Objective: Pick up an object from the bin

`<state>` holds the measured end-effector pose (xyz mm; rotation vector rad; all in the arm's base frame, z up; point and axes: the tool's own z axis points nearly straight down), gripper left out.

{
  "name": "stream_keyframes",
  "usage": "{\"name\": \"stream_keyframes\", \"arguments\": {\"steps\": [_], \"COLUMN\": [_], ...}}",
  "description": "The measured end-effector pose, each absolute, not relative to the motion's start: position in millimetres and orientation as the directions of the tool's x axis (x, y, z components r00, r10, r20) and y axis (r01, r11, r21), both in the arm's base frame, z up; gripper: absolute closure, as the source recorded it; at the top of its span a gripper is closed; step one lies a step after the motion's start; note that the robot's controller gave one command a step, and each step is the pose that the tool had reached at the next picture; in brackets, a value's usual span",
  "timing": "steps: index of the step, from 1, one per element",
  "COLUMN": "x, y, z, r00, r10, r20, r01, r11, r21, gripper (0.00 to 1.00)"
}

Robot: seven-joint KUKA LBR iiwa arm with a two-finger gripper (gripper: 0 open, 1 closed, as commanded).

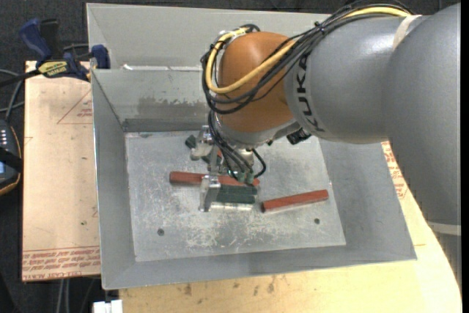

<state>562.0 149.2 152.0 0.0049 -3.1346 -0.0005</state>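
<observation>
Nearest, the bin [256,264] shows a sloping grey wall and then a scuffed flat floor with 2 small dark spots, 1 toward the left and 1 toward the right. Just beyond the right spot lies a red-brown stick [294,200], long and flat, with its right end tilted slightly toward the far side. Left of it, at about the middle of the floor, lies a dark green flat piece [236,194], short and oblong, its right end near the stick's left end. The pincer [212,194] is down at the floor by the left end of that green piece; whether it is wide, narrow or gripping the piece I cannot tell, as the metal parts there blur together. Whether it touches the piece is also unclear. A little farther and to the left lies a 2nd red-brown stick [185,178], its right end running in under the pincer's metalwork. Above all this hangs the round orange cover [249,84], looped by yellow and black cables [217,59]. The grey arm [366,77] comes in from the right, crossing the bin's far right corner.
</observation>
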Motion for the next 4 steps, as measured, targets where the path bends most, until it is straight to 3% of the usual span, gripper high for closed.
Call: {"name": "stream_keyframes", "arguments": {"steps": [1, 2, 3, 4], "x": [564.0, 593.0, 593.0, 629.0], "y": [149, 131, 131, 116], "z": [156, 79, 79, 205], "r00": [-1.0, -0.999, -0.999, -1.0], "r10": [0.0, 0.029, 0.028, 0.005], "r20": [0.0, -0.021, -0.021, -0.004], "r01": [0.0, 0.028, 0.028, 0.005], "r11": [1.0, 1.0, 1.0, 1.0], "r21": [0.001, 0.007, 0.008, 0.001], "gripper": [0.0, 1.0, 1.0, 1.0]}}
